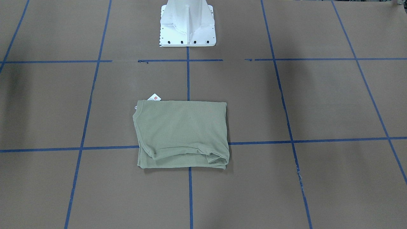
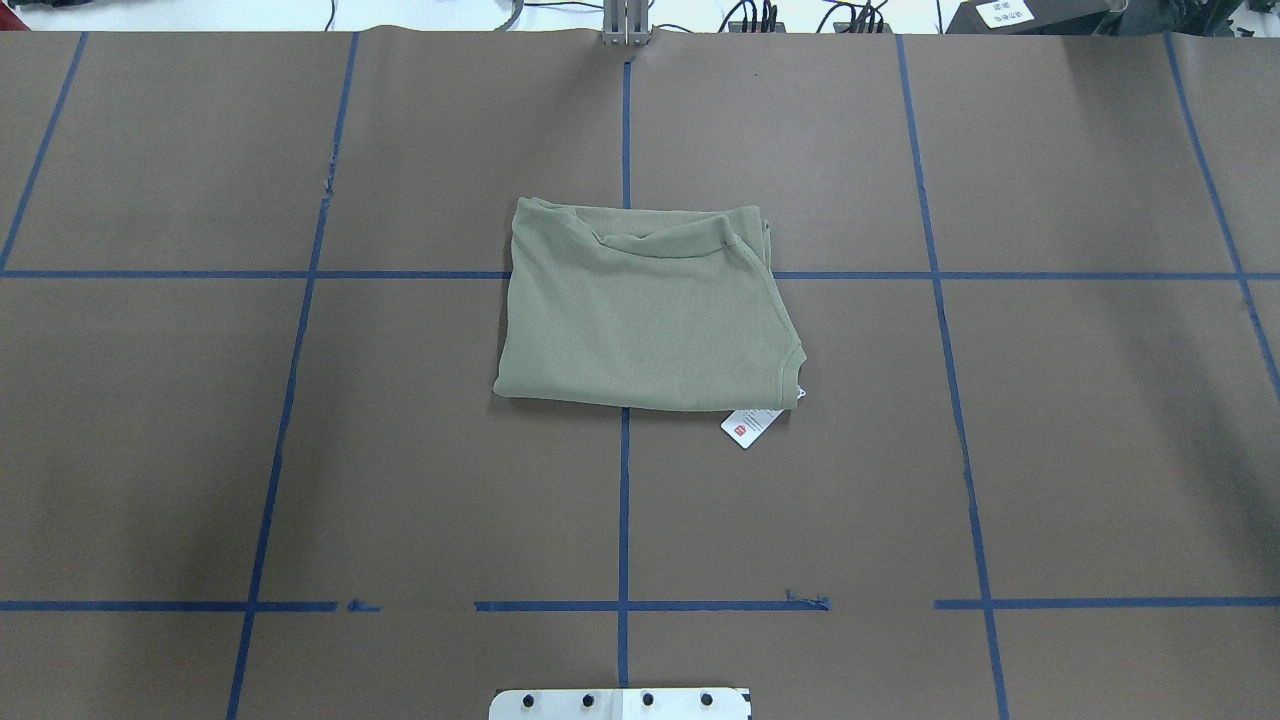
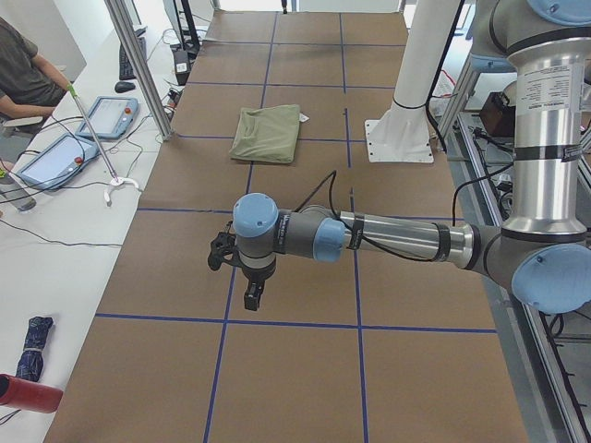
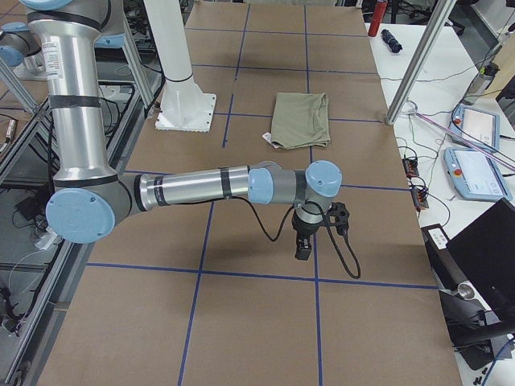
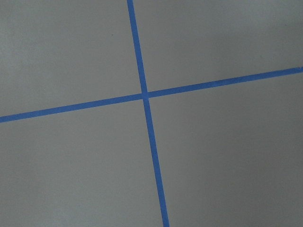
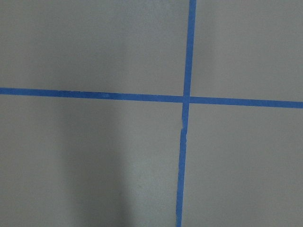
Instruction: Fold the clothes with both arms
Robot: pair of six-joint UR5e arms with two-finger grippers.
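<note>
Shirt [image 2: 640, 310]: folded rectangle, centre of table [image 2: 1100, 450]; hang tag [image 2: 752, 425] at its 5 o'clock, seen overhead.
Left gripper [image 3: 251, 295], right gripper [image 4: 304, 245]: well apart from it; open or closed, cannot tell.
Progress: folding looks complete.

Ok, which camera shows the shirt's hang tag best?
Overhead exterior: the hang tag lies partly exposed from under the shirt. Front-facing shows it peeking past the shirt's edge; the side views show a tiny speck; the wrist cameras show only taped table.
</note>
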